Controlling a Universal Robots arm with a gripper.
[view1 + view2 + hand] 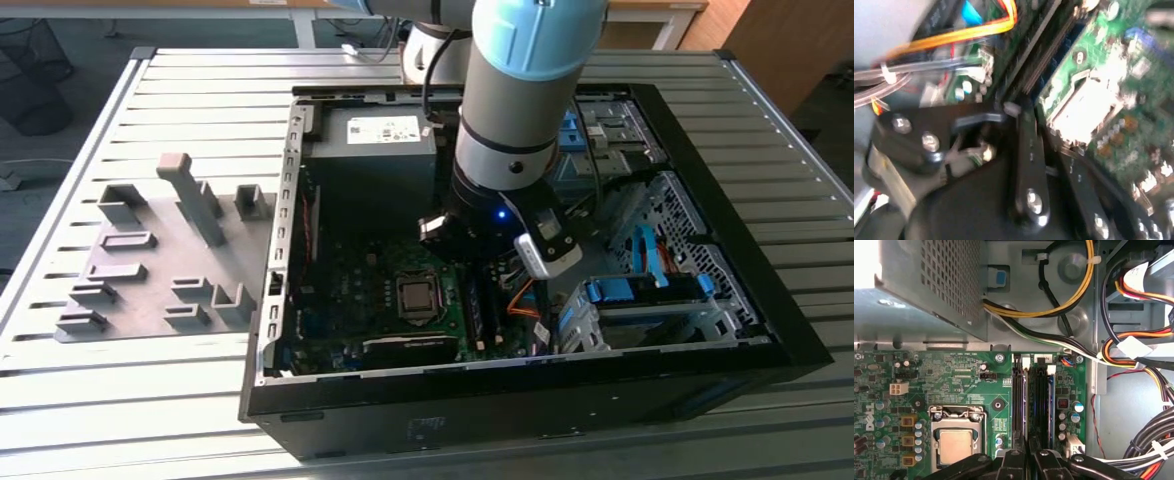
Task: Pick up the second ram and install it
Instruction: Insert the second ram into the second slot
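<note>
Jaws sit low over the memory slots (1019,405) inside the open PC case (534,395). Their black linkage bars are cut off at the frame edge in the first wrist view, but the jaws are nearly shut; cannot tell if they are clamped on anything.

Second ram (1035,410): thin dark strip, seen edge-on. It runs straight out from between the jaws, in line with the slots. Cannot tell if it is seated in a slot or just above one. Its chips are not visible.

Slot count is hard to make out. Two white latch tabs (1025,361) show at the far slot ends.

One square silver processor (955,446) sits in its socket, near the slots, on one green motherboard (954,375). One perforated grey power supply (929,285) lies past the board, with a bundle of yellow, black and orange cables (1074,295) beside it.

In the second wrist view the black linkage covers the near end of the slots.

In the exterior view one arm (514,120) stands over the case and hides the jaws. The case rests on a slatted metal worktop (200,90).

At the exterior view's left of the case lies one grey plate (154,262). It carries about ten grey holder blocks (194,195), exact count unsure, all well apart from the jaws.
</note>
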